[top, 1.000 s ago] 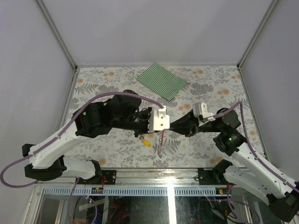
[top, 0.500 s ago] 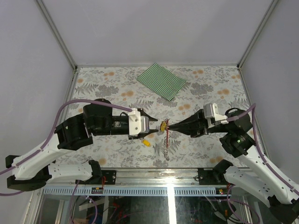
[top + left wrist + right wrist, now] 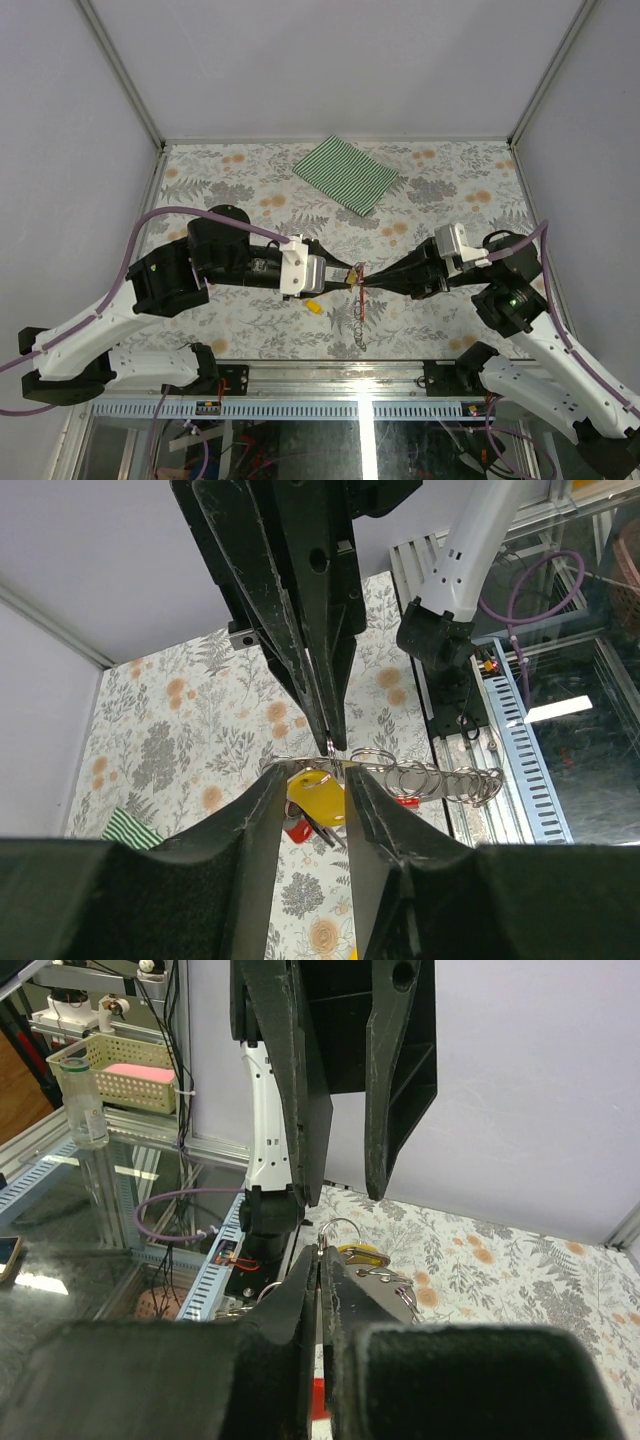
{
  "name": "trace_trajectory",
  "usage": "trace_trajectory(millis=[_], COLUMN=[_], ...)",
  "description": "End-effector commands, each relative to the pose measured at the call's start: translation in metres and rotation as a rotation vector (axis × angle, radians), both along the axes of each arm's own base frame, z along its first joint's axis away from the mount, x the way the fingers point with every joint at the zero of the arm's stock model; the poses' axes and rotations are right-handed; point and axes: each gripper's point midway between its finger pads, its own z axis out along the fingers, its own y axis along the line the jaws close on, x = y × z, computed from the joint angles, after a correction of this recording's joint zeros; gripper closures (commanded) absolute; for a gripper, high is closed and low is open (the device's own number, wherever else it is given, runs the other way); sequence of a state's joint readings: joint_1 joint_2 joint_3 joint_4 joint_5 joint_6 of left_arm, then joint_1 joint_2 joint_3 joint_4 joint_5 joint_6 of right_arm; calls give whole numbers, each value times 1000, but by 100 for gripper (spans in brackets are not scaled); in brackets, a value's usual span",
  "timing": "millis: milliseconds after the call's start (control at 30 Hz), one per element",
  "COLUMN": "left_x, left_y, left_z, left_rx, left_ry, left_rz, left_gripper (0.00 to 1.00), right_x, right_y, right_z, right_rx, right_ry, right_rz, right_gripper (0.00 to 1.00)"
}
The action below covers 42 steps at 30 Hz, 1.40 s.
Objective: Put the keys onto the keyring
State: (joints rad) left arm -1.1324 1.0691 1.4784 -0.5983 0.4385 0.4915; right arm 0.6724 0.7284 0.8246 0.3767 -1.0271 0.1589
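From above, your right gripper (image 3: pixel 367 278) is closed on the keyring (image 3: pixel 358 300) and holds it above the table (image 3: pixel 250 180), with the chain hanging down from it. Your left gripper (image 3: pixel 343 274) points at it from the other side, tips almost meeting. One yellow key (image 3: pixel 351 271) sits between the two tips. A second yellow key (image 3: pixel 314 307) lies on the table just below, and a green key shows in no view. I judge the task is about one third done at best.

In the left wrist view, the fingers (image 3: pixel 262 810) stand partly apart and the yellow key (image 3: pixel 312 798) head shows in the gap. You cannot tell from here whether they touch it. The silver loops of the keyring (image 3: pixel 400 775) lie just beyond, under the tip of the right gripper (image 3: pixel 330 735).

In the right wrist view, the right gripper (image 3: pixel 320 1260) pinches a thin wire of the keyring (image 3: pixel 392 1282). The yellow key (image 3: pixel 362 1253) hangs beside the loops, below the open left gripper (image 3: pixel 345 1200). Whether it is really threaded on, the pictures do not show.
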Motion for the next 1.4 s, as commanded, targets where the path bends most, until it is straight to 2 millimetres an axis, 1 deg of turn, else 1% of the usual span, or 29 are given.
trace_trajectory(millis=[0, 233, 433, 500, 600, 667, 733, 800, 867, 1167, 1367], left_x=[-11, -12, -12, -12, -11, -11, -11, -11, -11, -8, -3], left_y=[2, -4, -5, -5, -5, -4, -4, -4, -4, -4, -5], left_z=[16, 8, 8, 7, 6, 7, 7, 7, 7, 9, 8], left_rx=[-35, 5, 6, 12, 18, 19, 20, 23, 23, 13, -3], left_ry=[-32, -20, -25, -21, -21, -21, -23, -23, -22, -15, -15], left_rz=[-59, -86, -89, -89, -84, -83, -82, -82, -80, -61, -33], left_gripper=[70, 71, 71, 72, 77, 83, 91, 97, 100, 100, 100], right_x=[-17, -22, -24, -24, -23, -23, -24, -24, -24, -15, -8], right_y=[-9, -11, -11, -11, -12, -12, -12, -13, -13, -16, -17], right_z=[34, 37, 38, 38, 39, 39, 40, 41, 43, 60, 68], right_rx=[64, 65, 65, 66, 69, 69, 72, 74, 79, 148, 194], right_ry=[-87, -86, -86, -87, -88, -89, -93, -95, -97, -75, -40], right_rz=[32, 55, 59, 60, 56, 57, 56, 55, 50, -31, -75], right_gripper=[100, 100, 100, 100, 100, 100, 100, 100, 100, 100, 100])
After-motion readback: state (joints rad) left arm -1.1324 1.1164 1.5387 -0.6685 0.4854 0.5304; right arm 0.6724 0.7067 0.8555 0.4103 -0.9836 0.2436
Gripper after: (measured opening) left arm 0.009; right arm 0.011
